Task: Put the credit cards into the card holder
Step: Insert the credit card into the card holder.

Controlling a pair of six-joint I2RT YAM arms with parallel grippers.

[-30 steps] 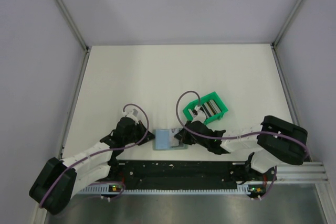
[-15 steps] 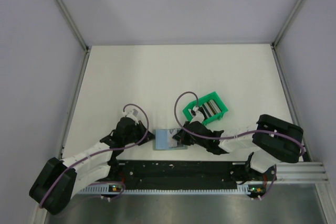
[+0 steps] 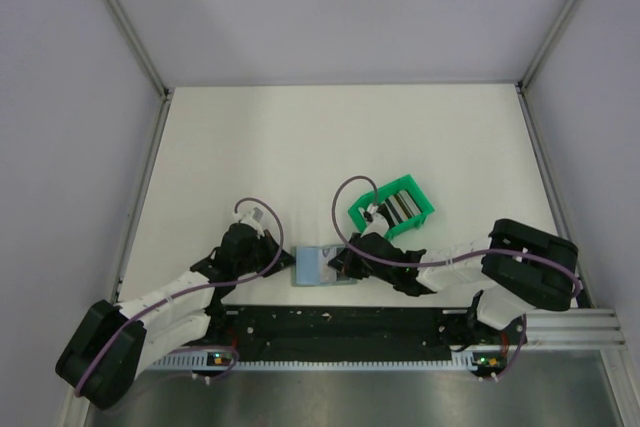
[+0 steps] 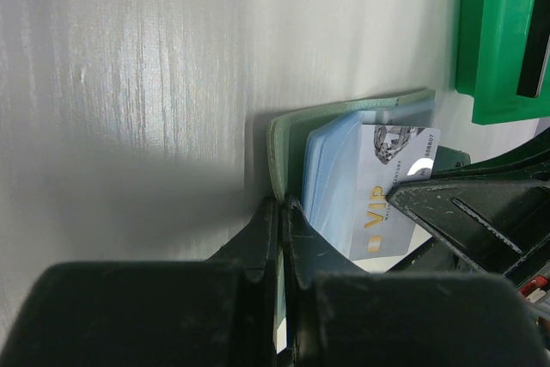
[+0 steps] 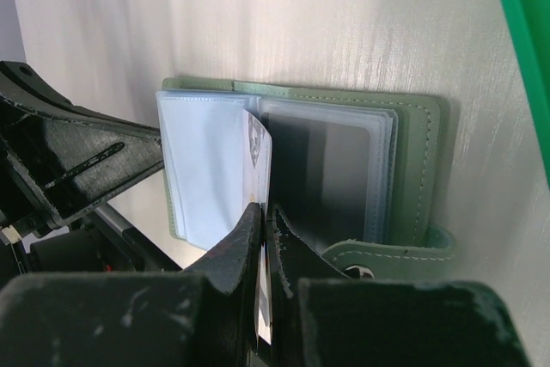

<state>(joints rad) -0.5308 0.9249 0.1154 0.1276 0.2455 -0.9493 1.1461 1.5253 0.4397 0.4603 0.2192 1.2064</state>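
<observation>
The card holder (image 3: 315, 269) lies open near the table's front edge, grey-green outside (image 5: 421, 161) with light blue sleeves inside. My left gripper (image 4: 282, 205) is shut on the left edge of its cover (image 4: 288, 139). My right gripper (image 5: 265, 211) is shut on a whitish credit card (image 5: 258, 156) that stands on edge over the open sleeves. In the left wrist view this card (image 4: 382, 182) shows gold "VIP" lettering and lies against the blue sleeve. From above, the left gripper (image 3: 288, 263) and the right gripper (image 3: 343, 263) flank the holder.
A bright green open bin (image 3: 365, 217) stands just behind and right of the holder, with dark cards (image 3: 400, 209) in it. Its wall (image 5: 524, 32) is close to the right gripper. White walls enclose the table at the back and sides.
The right arm has shifted slightly left, bringing its card a little further over the holder. The left arm has not moved.
</observation>
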